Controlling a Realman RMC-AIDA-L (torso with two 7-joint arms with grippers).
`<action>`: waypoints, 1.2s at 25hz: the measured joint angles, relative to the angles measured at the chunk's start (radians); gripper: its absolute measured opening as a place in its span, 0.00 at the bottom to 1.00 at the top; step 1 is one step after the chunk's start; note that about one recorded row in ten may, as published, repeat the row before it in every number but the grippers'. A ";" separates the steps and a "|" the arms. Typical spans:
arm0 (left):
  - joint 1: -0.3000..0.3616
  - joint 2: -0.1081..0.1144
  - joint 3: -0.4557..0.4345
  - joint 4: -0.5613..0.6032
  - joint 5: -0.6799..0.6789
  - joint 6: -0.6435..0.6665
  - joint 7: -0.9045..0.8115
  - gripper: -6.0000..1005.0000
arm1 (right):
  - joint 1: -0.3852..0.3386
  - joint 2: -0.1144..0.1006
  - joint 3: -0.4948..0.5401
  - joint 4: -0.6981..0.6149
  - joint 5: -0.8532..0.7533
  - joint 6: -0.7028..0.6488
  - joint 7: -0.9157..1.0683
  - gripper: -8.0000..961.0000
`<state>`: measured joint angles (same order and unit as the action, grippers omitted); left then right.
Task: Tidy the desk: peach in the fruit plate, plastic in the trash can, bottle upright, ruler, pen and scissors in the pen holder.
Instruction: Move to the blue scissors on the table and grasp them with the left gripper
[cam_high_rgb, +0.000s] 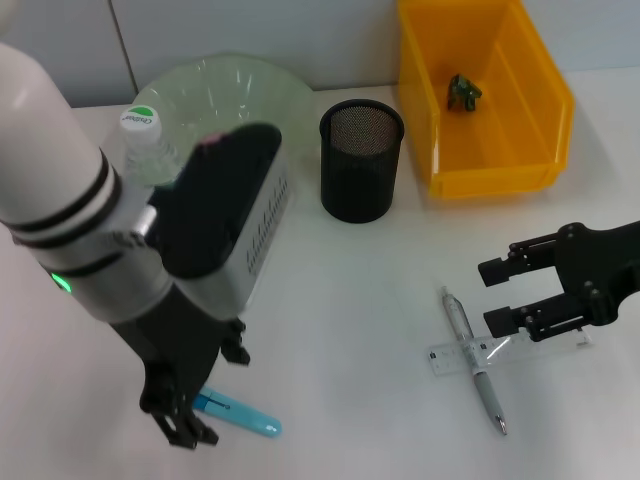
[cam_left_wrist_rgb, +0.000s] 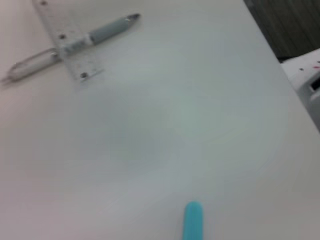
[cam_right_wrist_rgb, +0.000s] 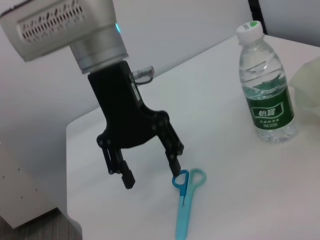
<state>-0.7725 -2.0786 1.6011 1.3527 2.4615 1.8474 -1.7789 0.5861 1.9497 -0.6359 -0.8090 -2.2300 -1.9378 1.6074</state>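
My left gripper (cam_high_rgb: 205, 400) is open and stands low over the table at the front left. In the right wrist view the left gripper (cam_right_wrist_rgb: 152, 176) has one fingertip right at the handle rings of the blue scissors (cam_right_wrist_rgb: 184, 200), which lie flat (cam_high_rgb: 240, 413). My right gripper (cam_high_rgb: 497, 296) is open well above the table, near the clear ruler (cam_high_rgb: 445, 353) and the grey pen (cam_high_rgb: 462, 320), which lie crossed. The water bottle (cam_high_rgb: 145, 145) stands upright. The black mesh pen holder (cam_high_rgb: 362, 160) looks empty. The peach is hidden behind my left arm.
A green glass plate (cam_high_rgb: 225, 90) sits at the back left behind the bottle. A yellow bin (cam_high_rgb: 520, 100) at the back right holds a small green crumpled piece (cam_high_rgb: 463, 92). The left wrist view shows the pen (cam_left_wrist_rgb: 107, 30), the ruler (cam_left_wrist_rgb: 70, 45) and the scissors' tip (cam_left_wrist_rgb: 192, 220).
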 joint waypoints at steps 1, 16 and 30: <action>0.003 0.000 0.011 -0.006 -0.004 -0.008 0.006 0.80 | 0.002 -0.001 0.000 0.003 -0.001 0.001 -0.003 0.77; 0.025 0.000 0.105 -0.090 0.019 -0.176 0.049 0.80 | -0.004 0.002 -0.001 0.007 -0.004 0.004 -0.008 0.77; 0.019 0.000 0.150 -0.137 0.019 -0.240 0.054 0.80 | -0.001 -0.002 -0.027 0.028 -0.022 -0.001 -0.024 0.77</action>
<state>-0.7531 -2.0784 1.7511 1.2156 2.4803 1.6072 -1.7249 0.5855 1.9482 -0.6631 -0.7808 -2.2519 -1.9391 1.5839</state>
